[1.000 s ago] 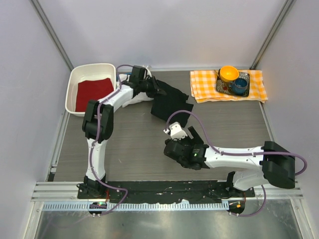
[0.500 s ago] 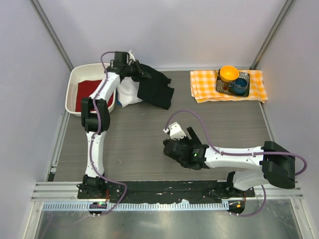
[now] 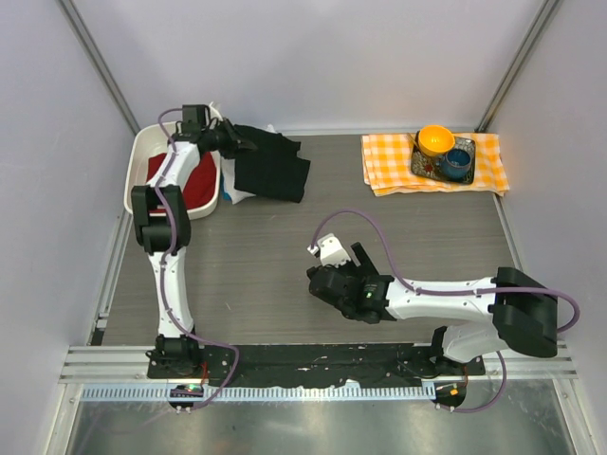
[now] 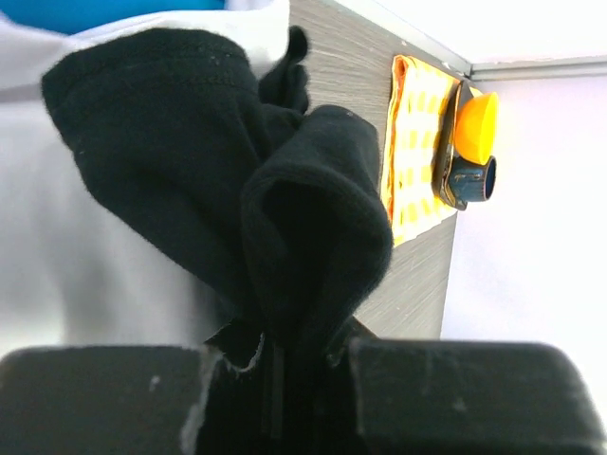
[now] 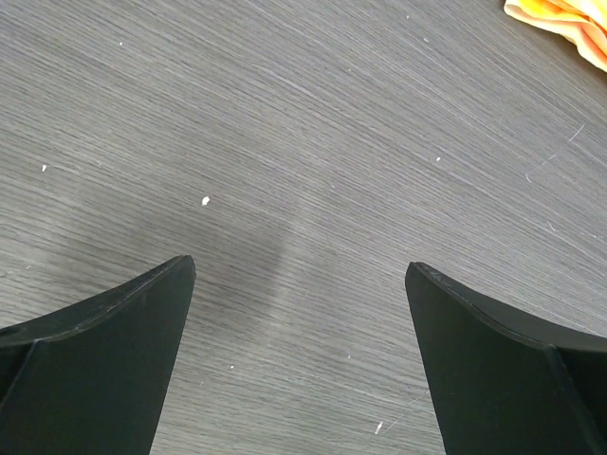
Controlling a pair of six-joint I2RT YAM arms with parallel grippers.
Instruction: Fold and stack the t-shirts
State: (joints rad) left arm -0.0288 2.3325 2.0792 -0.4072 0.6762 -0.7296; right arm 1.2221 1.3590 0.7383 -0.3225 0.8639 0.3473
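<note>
Top external view: nearest to the arm bases, the right gripper [image 3: 343, 254] is seen spread wide with nothing between its fingers. It is held low over the bare table [image 3: 256, 256], well apart from the white tub [image 3: 133, 185], on its near right.

Farther back, the left gripper [image 3: 235, 144] is clenched on a bunched fold of the black t-shirt [image 3: 273, 163], above the far right corner of the tub. The shirt is draped to the right of the tub. The white t-shirt [image 3: 230, 192] is pressed against the tub's right wall, and from the left wrist a strip of the blue t-shirt [image 4: 95, 9] is visible beyond it.

Only a small crumpled part seems to be pinched, so the black shirt could slip out if it is swung. Its hanging hem could also drag the white shirt along, or fall into the tub onto the red cloth [image 3: 190, 180].

The tub rim and the back wall are close to this arm. Wide free room is offered by the table to the near right of the tub.
</note>
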